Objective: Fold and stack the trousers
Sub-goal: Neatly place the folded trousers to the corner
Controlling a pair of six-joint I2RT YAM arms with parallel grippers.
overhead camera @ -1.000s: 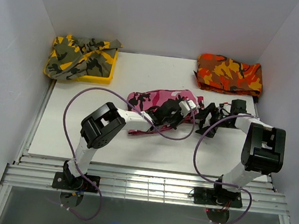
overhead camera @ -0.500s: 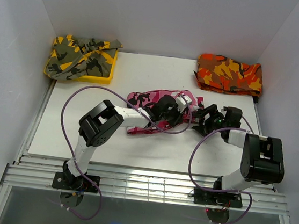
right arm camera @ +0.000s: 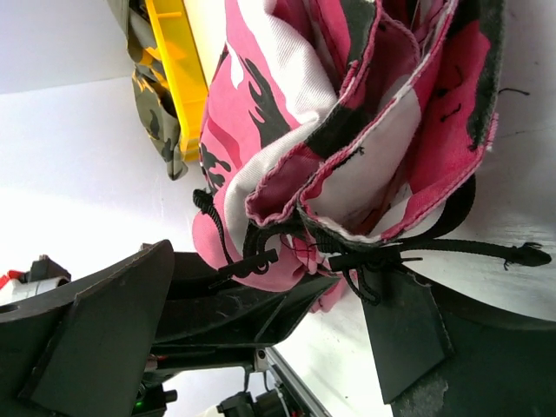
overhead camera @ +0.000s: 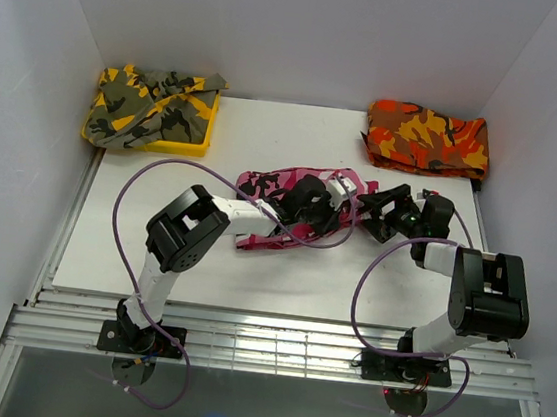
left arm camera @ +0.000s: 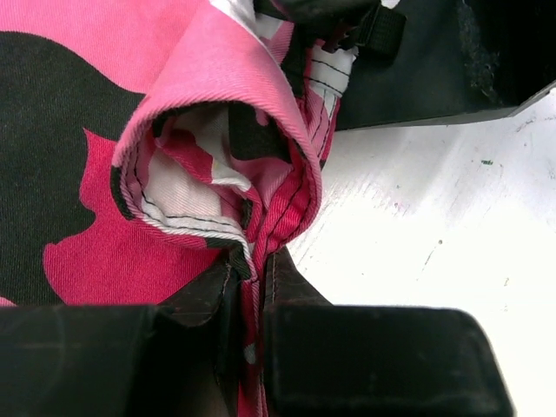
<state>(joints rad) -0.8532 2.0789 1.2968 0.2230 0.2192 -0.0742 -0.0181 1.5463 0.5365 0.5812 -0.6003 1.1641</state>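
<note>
Much of the pink, white and black camouflage cloth trousers (overhead camera: 264,182) is hidden under the black arms (overhead camera: 195,231). They are bunched up near the middle of the white table (overhead camera: 287,134). A folded edge is pinched by the left gripper (left arm camera: 252,269). The right gripper (right arm camera: 274,265) is spread wide. White walls (overhead camera: 279,27) are seen around.

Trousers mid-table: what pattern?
The trousers are pink, white and black camouflage; clearest in the right wrist view.

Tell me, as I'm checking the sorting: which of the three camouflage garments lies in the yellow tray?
The yellow-olive camouflage garment, far left. The orange-red camouflage garment lies on the white table, far right; the pink, white and black camouflage trousers lie mid-table.
</note>
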